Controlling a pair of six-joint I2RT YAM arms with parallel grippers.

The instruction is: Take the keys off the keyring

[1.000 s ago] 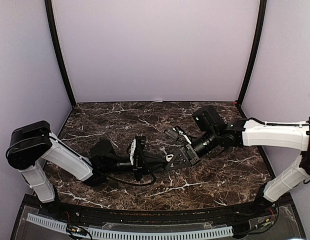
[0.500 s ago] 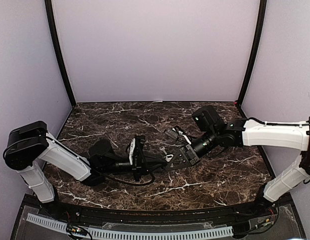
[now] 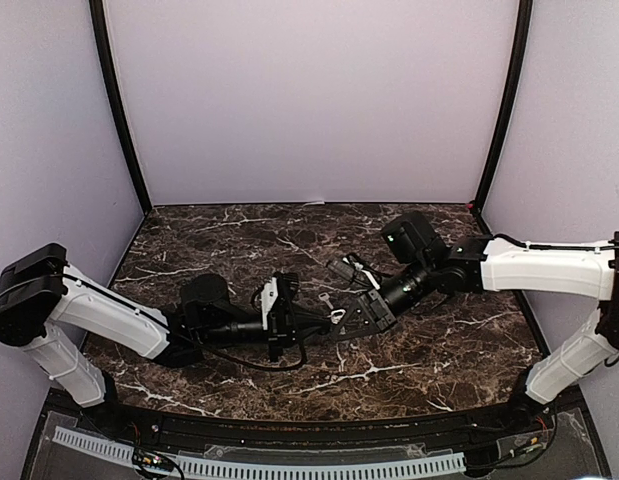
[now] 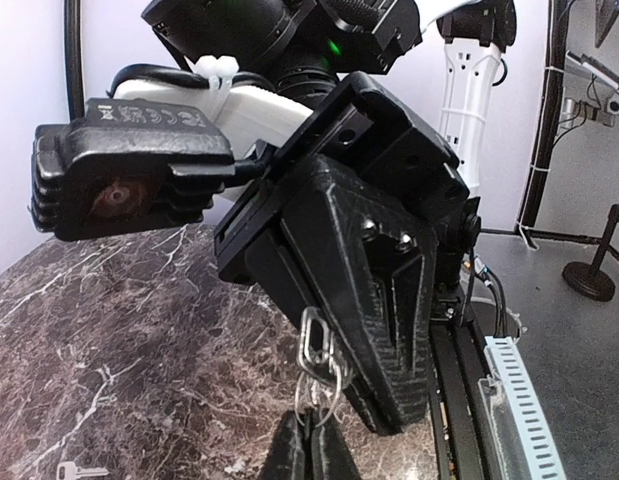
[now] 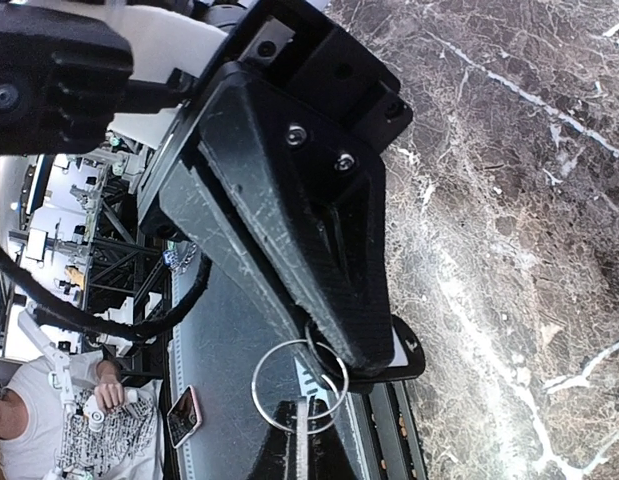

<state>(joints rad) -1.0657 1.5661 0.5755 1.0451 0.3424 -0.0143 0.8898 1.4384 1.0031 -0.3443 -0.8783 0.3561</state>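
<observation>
My two grippers meet tip to tip low over the middle of the marble. My left gripper (image 3: 322, 323) (image 4: 309, 452) is shut on the thin wire keyring (image 4: 320, 398) (image 5: 289, 385) (image 3: 337, 316). My right gripper (image 3: 349, 318) (image 5: 303, 450) is shut on a silvery key (image 4: 315, 340), which shows edge-on (image 5: 303, 428) between its fingers and still hangs on the ring. The black fob (image 5: 404, 352) shows behind the left gripper's fingers (image 5: 289, 230). A loose silver key (image 3: 326, 300) (image 4: 75, 470) lies on the marble just beyond the grippers.
A small black camera with a white cable tie sits on the arm, above the dark marble table (image 3: 229, 240) behind the right gripper. Purple walls close the back and sides. A white perforated rail (image 3: 289, 465) runs along the near edge.
The left arm's shoulder and elbow have swung left and lower, and its gripper has edged slightly right. Both grippers keep their hold on the ring and key.
</observation>
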